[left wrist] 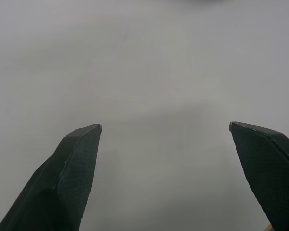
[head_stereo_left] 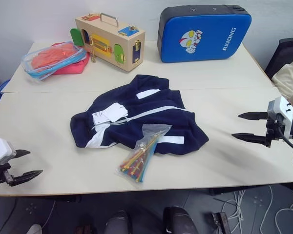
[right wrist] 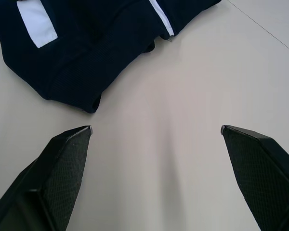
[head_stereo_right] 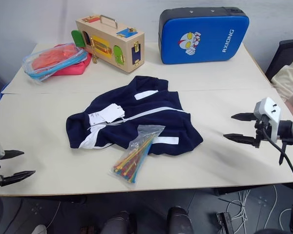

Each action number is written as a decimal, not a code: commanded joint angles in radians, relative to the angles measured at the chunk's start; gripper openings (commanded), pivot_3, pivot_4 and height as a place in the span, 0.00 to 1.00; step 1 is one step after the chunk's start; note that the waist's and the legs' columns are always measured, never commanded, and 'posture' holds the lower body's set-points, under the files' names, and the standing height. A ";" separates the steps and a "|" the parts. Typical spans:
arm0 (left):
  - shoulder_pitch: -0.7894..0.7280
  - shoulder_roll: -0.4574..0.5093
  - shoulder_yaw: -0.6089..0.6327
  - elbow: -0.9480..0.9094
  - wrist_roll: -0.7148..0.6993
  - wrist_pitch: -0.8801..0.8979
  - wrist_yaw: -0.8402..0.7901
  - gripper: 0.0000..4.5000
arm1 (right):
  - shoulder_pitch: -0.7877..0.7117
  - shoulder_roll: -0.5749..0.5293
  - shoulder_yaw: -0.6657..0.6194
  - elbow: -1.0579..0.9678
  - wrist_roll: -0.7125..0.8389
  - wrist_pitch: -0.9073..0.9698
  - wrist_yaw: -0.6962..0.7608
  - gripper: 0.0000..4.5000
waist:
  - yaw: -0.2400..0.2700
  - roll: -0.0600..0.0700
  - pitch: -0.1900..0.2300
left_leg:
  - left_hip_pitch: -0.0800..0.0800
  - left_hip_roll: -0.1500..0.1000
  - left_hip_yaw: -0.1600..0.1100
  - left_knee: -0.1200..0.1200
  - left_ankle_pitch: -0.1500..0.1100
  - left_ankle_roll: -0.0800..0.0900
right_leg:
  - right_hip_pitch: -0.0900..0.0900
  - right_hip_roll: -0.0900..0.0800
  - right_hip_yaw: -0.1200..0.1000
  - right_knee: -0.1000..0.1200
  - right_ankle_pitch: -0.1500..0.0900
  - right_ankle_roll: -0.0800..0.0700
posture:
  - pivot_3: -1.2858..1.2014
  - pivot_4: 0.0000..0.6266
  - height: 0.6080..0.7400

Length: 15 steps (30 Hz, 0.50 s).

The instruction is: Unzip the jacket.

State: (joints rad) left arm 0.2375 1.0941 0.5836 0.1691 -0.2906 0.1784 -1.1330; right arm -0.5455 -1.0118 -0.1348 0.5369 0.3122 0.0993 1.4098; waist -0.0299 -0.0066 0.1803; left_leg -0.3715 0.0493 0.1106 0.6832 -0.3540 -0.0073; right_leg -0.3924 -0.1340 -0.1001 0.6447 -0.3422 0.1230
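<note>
Left eye view gives us the dark navy fabric jacket (head_stereo_left: pixel 136 117) crumpled mid-table, its white zipper closed and paper tags (head_stereo_left: pixel 110 113) on top. A clear plastic bag (head_stereo_left: pixel 142 153) of coloured sticks lies across its near hem. Behind, a clear lidded tub (head_stereo_left: pixel 51 59) holds orange cloth, beside a wooden latch box (head_stereo_left: pixel 111 41) and a blue padded case (head_stereo_left: pixel 204 33). Our left gripper (head_stereo_left: pixel 20 165) and right gripper (head_stereo_left: pixel 246 126) hover spread wide, grasping nothing, well apart from the jacket.
</note>
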 commanded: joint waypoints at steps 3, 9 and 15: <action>-0.009 0.004 0.033 -0.021 -0.011 0.001 -0.002 1.00 | 0.008 0.006 -0.030 -0.033 0.009 -0.042 -0.010 1.00 | 0.000 0.000 0.000 | 0.000 0.000 0.000 0.000 0.000 0.000 | 0.000 0.000 0.000 0.000 0.000 0.000 | 0.52 0.24 1.00; -0.029 -0.004 0.026 -0.052 -0.027 0.022 -0.003 1.00 | 0.021 0.001 -0.035 -0.027 0.010 -0.044 -0.017 1.00 | -0.034 0.002 0.001 | 0.001 -0.038 -0.077 -0.035 0.028 0.006 | 0.052 -0.039 -0.076 -0.026 0.000 0.003 | 0.52 0.24 1.00; -0.083 -0.017 0.006 -0.123 -0.087 0.113 -0.004 1.00 | 0.024 -0.010 -0.050 -0.031 0.022 -0.015 -0.030 1.00 | 0.025 0.006 0.006 | -0.001 -0.040 -0.077 -0.027 0.033 0.007 | 0.049 -0.044 -0.080 -0.023 0.000 0.009 | 0.52 0.24 1.00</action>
State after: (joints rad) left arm 0.1674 1.0735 0.5783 0.0948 -0.3400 0.2658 -1.1337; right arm -0.5243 -1.0014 -0.1398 0.5250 0.3141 0.0824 1.3817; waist -0.0051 -0.0009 0.1864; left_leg -0.3722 0.0095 0.0343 0.6570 -0.3207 -0.0007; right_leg -0.3436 -0.1779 -0.1793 0.6215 -0.3415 0.1323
